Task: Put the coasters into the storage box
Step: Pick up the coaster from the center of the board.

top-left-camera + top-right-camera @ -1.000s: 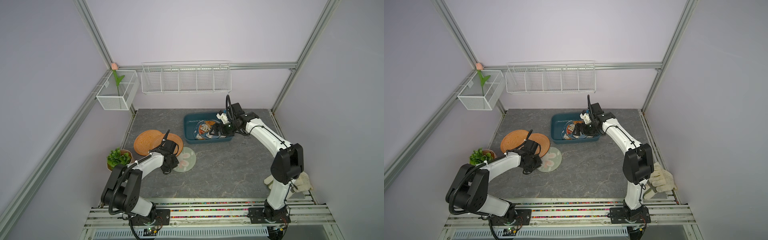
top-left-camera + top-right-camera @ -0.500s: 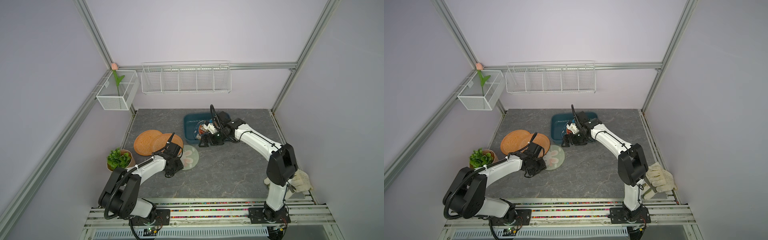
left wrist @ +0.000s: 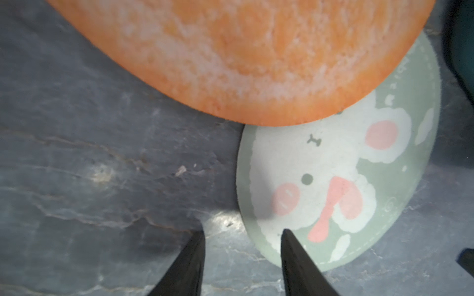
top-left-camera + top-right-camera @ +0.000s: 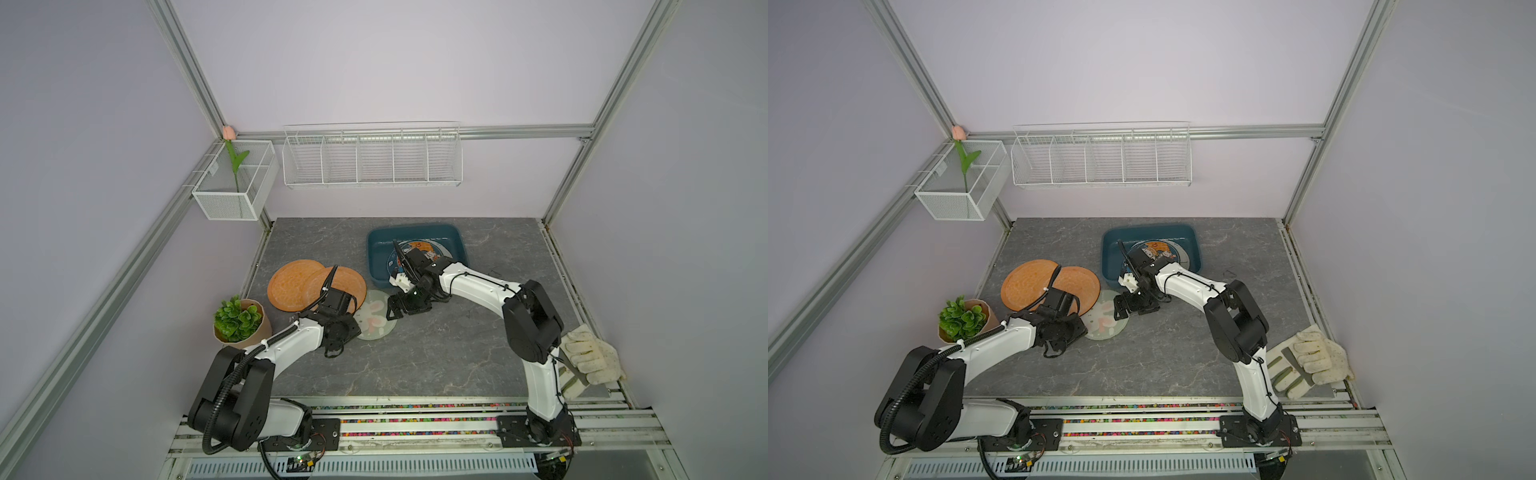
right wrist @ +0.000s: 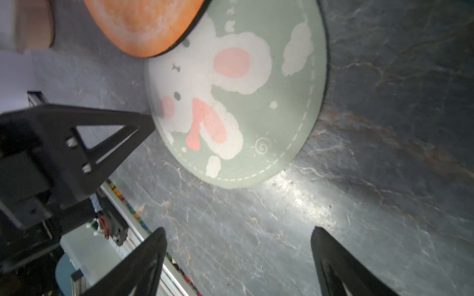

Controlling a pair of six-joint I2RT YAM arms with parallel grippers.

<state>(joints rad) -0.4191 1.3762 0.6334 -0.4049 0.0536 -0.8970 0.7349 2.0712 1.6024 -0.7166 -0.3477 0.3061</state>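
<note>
Left gripper (image 3: 242,232): my jaws stand part-way apart. Bare table (image 4: 415,365) and the green coaster's edge show in the gap, and nothing is gripped.
Left contact: one fingertip (image 3: 295,256) lies over the rim of the pale green coaster (image 3: 333,179), the other off it, above the stone. I cannot tell whether the tip presses on the disc.
Right gripper (image 5: 238,230): my jaws are spread wide and empty, with grey tabletop between them.
Right position: low over the table, near the green coaster on the side facing the storage box (image 4: 415,227). In the right wrist view both tips stand clear of the disc.
Green coaster: lies flat on the table between my two grippers, rabbit print upward.
Orange coasters (image 4: 291,284): two of them overlap each other on the table beside my left gripper. The nearer one's edge lies on top of the green coaster's rim.
Storage box: at the back of the table, dark teal, with printed coasters (image 4: 424,249) lying inside. My right arm (image 4: 478,286) reaches across its front corner.
Held: nothing in either gripper.
</note>
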